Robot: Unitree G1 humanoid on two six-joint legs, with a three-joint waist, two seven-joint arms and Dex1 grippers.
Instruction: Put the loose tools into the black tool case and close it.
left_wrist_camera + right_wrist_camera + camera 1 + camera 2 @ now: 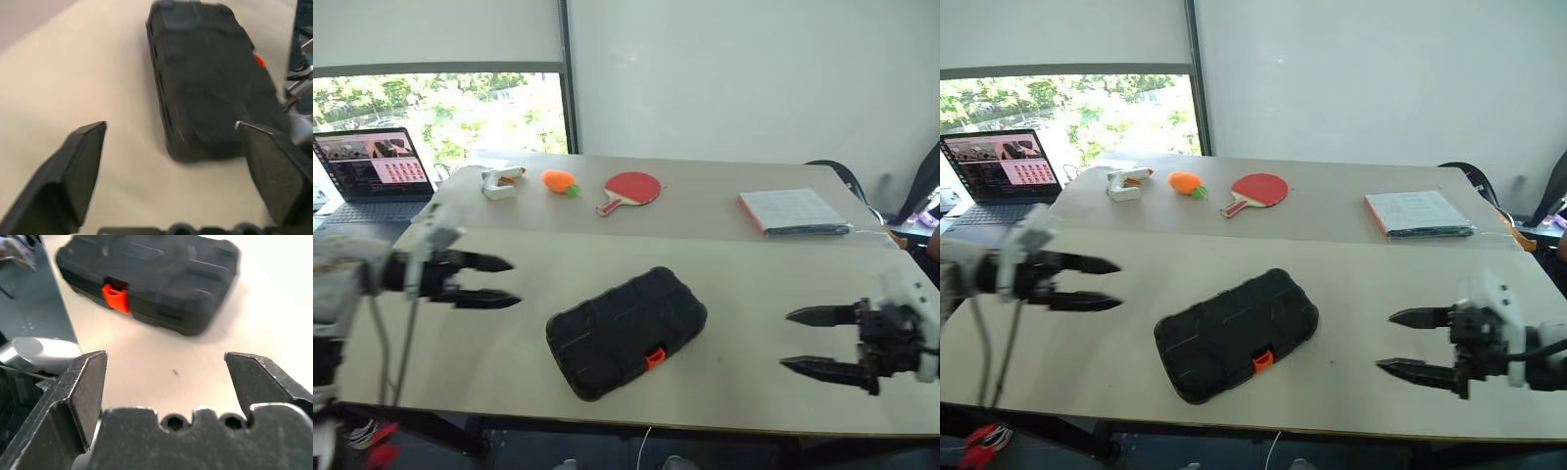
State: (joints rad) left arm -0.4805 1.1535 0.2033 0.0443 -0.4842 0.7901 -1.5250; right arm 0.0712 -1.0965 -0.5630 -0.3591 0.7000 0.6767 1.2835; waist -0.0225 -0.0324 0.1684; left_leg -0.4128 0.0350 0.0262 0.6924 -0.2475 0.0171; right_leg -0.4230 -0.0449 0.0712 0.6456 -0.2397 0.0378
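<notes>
Case (625,333) shut mid-table, grippers' jaws apart, seemingly clear.

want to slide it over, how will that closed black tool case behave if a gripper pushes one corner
The black tool case lies flat and closed on the table, so it likely slides and pivots rather than tips. Its shell looks like rigid moulded plastic, so it probably won't flex. The orange latch looks shut, so the lid should stay down.

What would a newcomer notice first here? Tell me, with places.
The closed black tool case lies mid-table, its orange latch facing the near edge. The left gripper and right gripper hang open on either side of it, holding nothing. Behind lies a red paddle.
</notes>
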